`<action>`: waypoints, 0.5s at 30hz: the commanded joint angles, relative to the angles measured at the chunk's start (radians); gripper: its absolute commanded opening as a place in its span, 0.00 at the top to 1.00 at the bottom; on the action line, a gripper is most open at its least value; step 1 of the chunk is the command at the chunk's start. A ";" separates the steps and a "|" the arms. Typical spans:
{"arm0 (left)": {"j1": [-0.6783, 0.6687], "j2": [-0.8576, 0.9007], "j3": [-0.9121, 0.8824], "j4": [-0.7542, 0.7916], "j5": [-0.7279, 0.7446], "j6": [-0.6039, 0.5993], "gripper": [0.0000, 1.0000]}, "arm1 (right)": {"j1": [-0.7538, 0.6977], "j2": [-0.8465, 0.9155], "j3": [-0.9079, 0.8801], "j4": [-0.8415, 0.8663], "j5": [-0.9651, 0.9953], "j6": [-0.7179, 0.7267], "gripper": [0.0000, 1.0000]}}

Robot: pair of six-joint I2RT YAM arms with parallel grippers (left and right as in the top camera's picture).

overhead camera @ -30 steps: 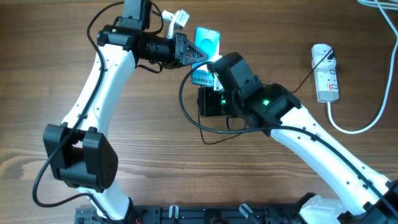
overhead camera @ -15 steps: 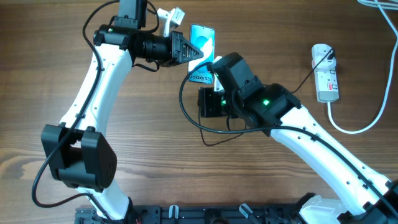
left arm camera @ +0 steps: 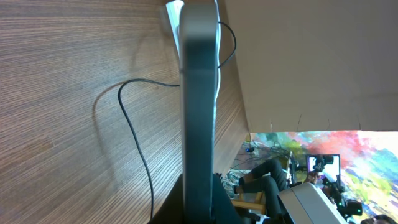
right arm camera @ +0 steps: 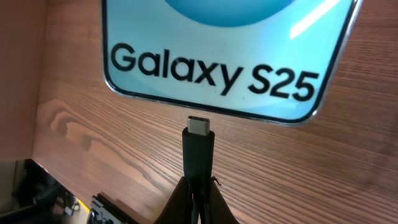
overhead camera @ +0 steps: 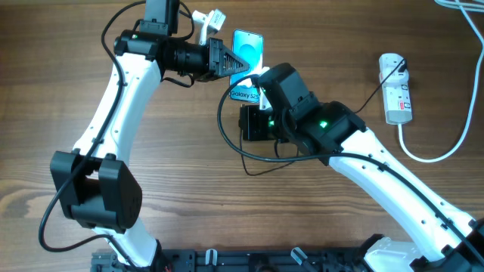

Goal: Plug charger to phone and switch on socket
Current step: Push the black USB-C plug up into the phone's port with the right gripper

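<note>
The table (overhead camera: 45, 113) is brown wood with a fine straight grain running across it and a dull, matte finish. Over it reach two arms in smooth white shells with black joints, the left arm (overhead camera: 113, 106) bent up to the top middle and the right arm (overhead camera: 393, 181) coming in from the lower right. A green light glows on the right arm's wrist.

The left gripper (overhead camera: 236, 64) is clamped on the phone (overhead camera: 248, 47), a thin flat slab with rounded corners at the top middle, above the table. Its glossy screen is turquoise, with a pale band and black "Galaxy S25" lettering at the lower end. From the left wrist it shows edge-on as a smooth grey metallic strip. It does not touch the wood.

The socket (overhead camera: 396, 91) is a white plastic oblong at the far right, well apart from both grippers. A black plug sits in it and a thick white cord (overhead camera: 431, 155) curves away below.

The right gripper (right arm camera: 198, 190) pinches the charger (right arm camera: 198, 152) by its matte black plug body. The small silver tip (right arm camera: 199, 126) points at the phone's lower edge, close below it and not inserted. The thin black cable loops loosely over the wood.

Past the table edge stand a plain beige panel and a bright, many-coloured picture.
</note>
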 commanded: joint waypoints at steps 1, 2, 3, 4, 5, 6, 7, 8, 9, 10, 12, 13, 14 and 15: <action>0.004 -0.027 0.017 0.003 0.034 0.024 0.96 | -0.002 -0.010 0.004 0.008 -0.012 0.016 0.96; 0.004 -0.027 0.017 0.003 0.034 0.025 0.96 | -0.002 -0.010 0.004 0.008 -0.011 0.016 0.96; 0.004 -0.027 0.017 0.003 0.034 0.025 0.96 | -0.002 -0.010 0.004 0.010 -0.011 0.016 0.96; 0.004 -0.027 0.017 0.003 0.034 0.025 0.96 | -0.002 -0.010 0.004 0.010 -0.011 0.017 0.96; 0.004 -0.027 0.017 0.003 0.034 0.025 0.96 | -0.002 -0.010 0.004 0.011 -0.010 0.019 0.96; 0.004 -0.027 0.017 0.003 0.034 0.025 0.96 | -0.002 -0.010 0.004 0.011 -0.007 0.019 0.96; 0.004 -0.027 0.017 0.003 0.034 0.025 0.96 | -0.002 -0.010 0.004 0.011 0.000 0.019 0.96; 0.004 -0.027 0.017 0.003 0.034 0.025 0.96 | -0.002 -0.010 0.004 0.010 0.007 0.019 0.96; 0.004 -0.027 0.017 0.003 0.034 0.025 0.96 | -0.002 -0.010 0.004 0.010 0.008 0.019 0.96; 0.004 -0.027 0.017 0.003 0.034 0.025 0.96 | -0.002 -0.010 0.004 0.010 0.010 0.019 0.96; 0.004 -0.027 0.017 0.003 0.035 0.024 0.96 | -0.002 -0.010 0.004 0.011 0.011 0.019 0.96; 0.004 -0.027 0.017 0.003 0.035 0.024 0.96 | -0.002 -0.010 0.004 0.011 0.011 0.019 0.96; 0.004 -0.027 0.017 0.003 0.035 0.024 0.96 | -0.002 -0.010 0.004 0.011 0.018 0.019 0.96; 0.003 -0.027 0.017 0.002 0.035 0.024 0.96 | -0.002 -0.010 0.004 0.011 0.023 0.019 0.96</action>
